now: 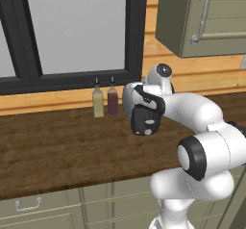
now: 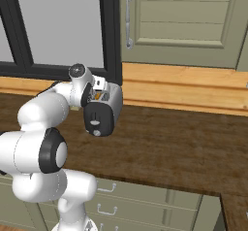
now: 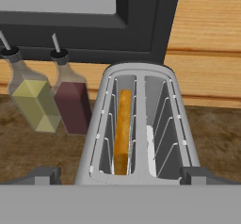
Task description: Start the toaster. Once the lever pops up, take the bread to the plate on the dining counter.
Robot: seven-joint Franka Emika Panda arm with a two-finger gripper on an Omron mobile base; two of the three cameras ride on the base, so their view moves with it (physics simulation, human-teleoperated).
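While the arm is reaching over the worktop in the left base view, the toaster [image 1: 144, 117] is sitting right under the hand, its black end panel facing the camera with the pale lever [image 1: 150, 122] low on it. Two small bottles [image 1: 105, 101] are standing just beyond, against the wall. A push from above could be missing that small tab and shoving the whole toaster along the wood instead.

Seen from the right base view, the toaster is showing its white round knob [image 2: 97, 133] below the lever [image 2: 94, 123]; a fingertip sliding low would be pressing the knob, not the lever. The fingers themselves are hard to make out here, tucked behind the toaster's top.

Looking along the hand, the gripper [image 3: 120, 175] is hovering with its tips spread wide, one on either side of the toaster's near end and gripping nothing. Between them, the left slot is holding the bread [image 3: 123, 131] on edge, sunk deep; the right slot seems empty but for a pale glint. Left of the fingers, the yellow-filled bottle [image 3: 32, 98] and the dark red one [image 3: 70, 100] are standing close enough for a sideways swing to be toppling them.
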